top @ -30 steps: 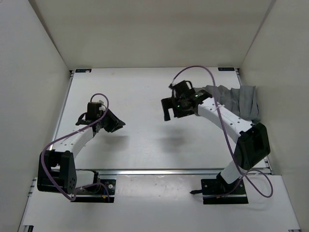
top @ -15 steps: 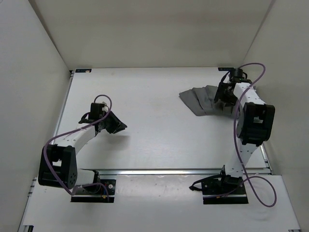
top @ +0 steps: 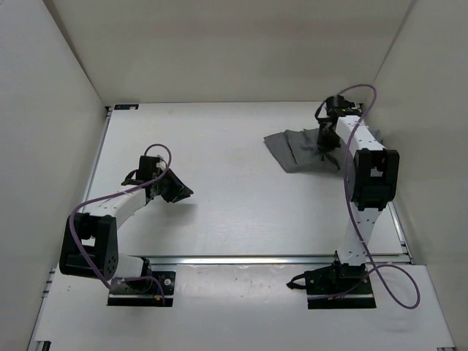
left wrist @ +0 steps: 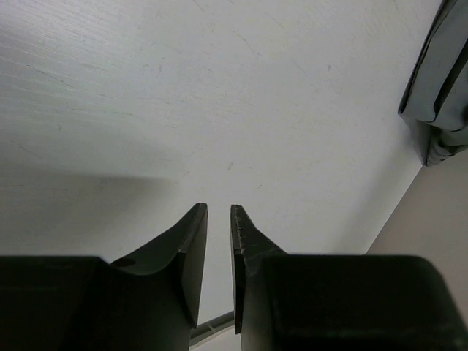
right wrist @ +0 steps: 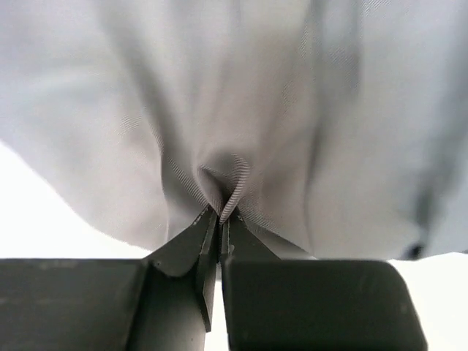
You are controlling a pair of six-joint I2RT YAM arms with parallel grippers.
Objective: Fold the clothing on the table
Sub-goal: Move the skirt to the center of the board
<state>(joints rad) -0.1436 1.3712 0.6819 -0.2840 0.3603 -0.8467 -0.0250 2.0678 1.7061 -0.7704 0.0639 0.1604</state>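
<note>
At the far right of the white worktop (top: 241,212), crumpled grey clothing (top: 292,150), right end effector (top: 326,140) pinched closed on a fold of it, left end effector (top: 180,191) at mid-left, jaws slightly parted, holding nothing

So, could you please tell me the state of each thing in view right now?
Mid-grey pleated fabric garment: crumpled, not yet folded, one ridge pinched.
Left pincer: slightly open, empty.
Right pincer: shut on a pinch of the garment.
</note>
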